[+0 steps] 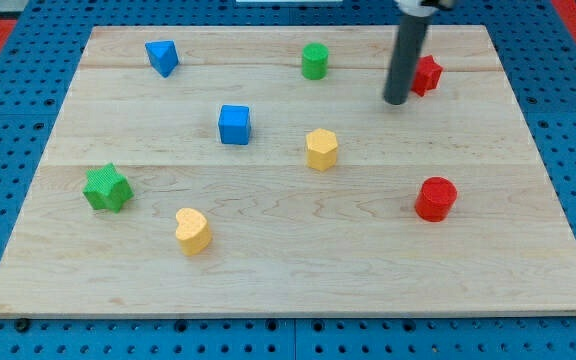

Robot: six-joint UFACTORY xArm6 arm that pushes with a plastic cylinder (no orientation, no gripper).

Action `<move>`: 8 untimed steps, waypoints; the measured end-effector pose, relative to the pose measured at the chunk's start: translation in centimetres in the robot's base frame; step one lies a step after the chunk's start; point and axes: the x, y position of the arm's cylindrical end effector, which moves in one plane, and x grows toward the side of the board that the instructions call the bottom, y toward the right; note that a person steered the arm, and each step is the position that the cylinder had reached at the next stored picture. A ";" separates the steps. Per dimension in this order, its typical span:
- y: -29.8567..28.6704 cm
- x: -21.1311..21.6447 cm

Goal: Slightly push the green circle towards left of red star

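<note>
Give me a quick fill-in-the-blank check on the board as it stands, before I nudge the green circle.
1. My tip sits just to the view's ____ of the red star.
2. The green circle lies to the view's ____ of my tip.
3. The number of yellow blocks on the board is ____.
4. The block nearest the board's left edge is the green ____.

Missing words: left; left; two; star

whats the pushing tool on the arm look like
A straight, plain dark grey cylindrical rod, matte and unmarked, ending in a flat, blunt end at my tip. At the view's top it joins a pale, whitish fitting, mostly cut off by the frame. No cables, labels or sleeves show.
</note>
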 end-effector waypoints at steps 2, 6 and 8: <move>-0.2 0.0; -0.3 -3.8; -4.8 -4.2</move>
